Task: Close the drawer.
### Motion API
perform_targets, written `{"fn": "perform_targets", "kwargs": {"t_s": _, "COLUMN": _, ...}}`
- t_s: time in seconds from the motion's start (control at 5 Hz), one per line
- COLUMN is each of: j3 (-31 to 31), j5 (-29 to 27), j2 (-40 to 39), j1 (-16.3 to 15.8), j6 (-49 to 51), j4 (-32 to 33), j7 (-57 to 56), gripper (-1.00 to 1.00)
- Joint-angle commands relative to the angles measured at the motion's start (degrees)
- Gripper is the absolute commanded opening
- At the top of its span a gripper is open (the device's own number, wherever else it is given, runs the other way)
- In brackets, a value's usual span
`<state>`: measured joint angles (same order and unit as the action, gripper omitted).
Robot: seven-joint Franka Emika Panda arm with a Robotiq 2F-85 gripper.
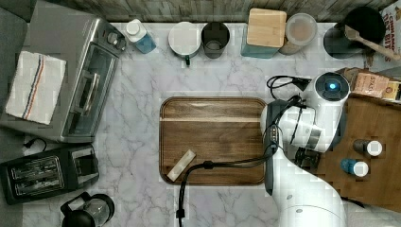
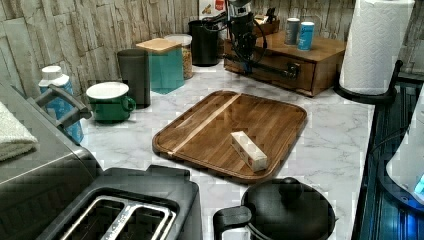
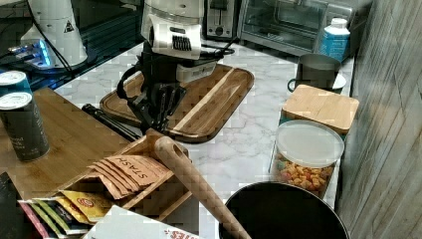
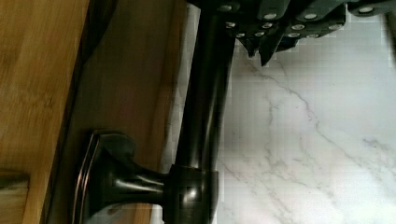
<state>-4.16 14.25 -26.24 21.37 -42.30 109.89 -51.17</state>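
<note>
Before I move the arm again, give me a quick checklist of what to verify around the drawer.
1. Gripper at the handle: ok, it sits right beside the black bar.
2. Drawer pushed in: ok as far as the left view shows; its front looks flush with the cabinet.
3. Bottles on the cabinet top upright: ok, both stand clear of the front edge.
4. Cutting board out of the way: ok, it lies on the counter apart from the handle.
5. Cable free of snags: cannot tell; it trails across the cutting board towards the arm.
</note>
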Motion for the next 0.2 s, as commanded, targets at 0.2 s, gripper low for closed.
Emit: {"fn": "perform_targets", "kwargs": {"t_s": 0.2, "j3": -8.4, "j5": 1.5, "j2": -0.8, "j1": 9.5, "j6": -3.4, "j4": -9.1, "j7": -3.4, "gripper": -1.0}}
